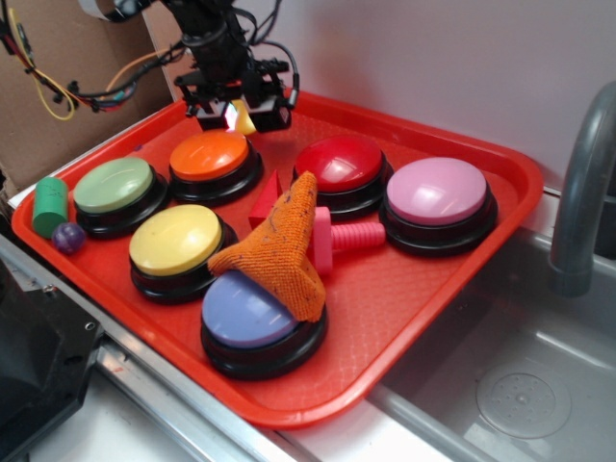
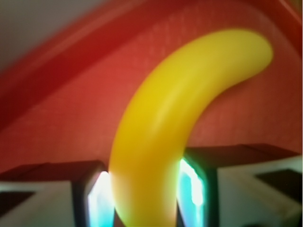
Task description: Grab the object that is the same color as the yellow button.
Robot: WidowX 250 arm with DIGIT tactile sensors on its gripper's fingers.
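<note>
Wrist view puts the yellow banana toy [image 2: 175, 123] right between the end effector [image 2: 144, 198]'s two fingers [image 2: 97, 201], its lower end pinched there and its curved body running forward and up to the right, away from the palm. So the long axis leads out from the grip instead of lying across it, and only the near end is held. Behind it is the bare red tray [image 2: 71, 109], blurred, so I can't tell whether the toy hangs clear of it or touches it.

From the exterior view the end effector [image 1: 241, 117] sits at the far side of the tray [image 1: 404, 318], clenched on the banana toy [image 1: 243, 119], of which only a small yellow patch shows. Just on the near side of it is the orange button [image 1: 210, 154]; the pale yellow button [image 1: 175, 239] that sets the colour lies farther toward the front, past the light green button [image 1: 114, 185]. An orange cloth [image 1: 284, 245] draped over the purple button [image 1: 248, 308] is well clear of the grip.

My guess is the grasp is made, and with the hold so near one end, the toy could pivot on a lift
</note>
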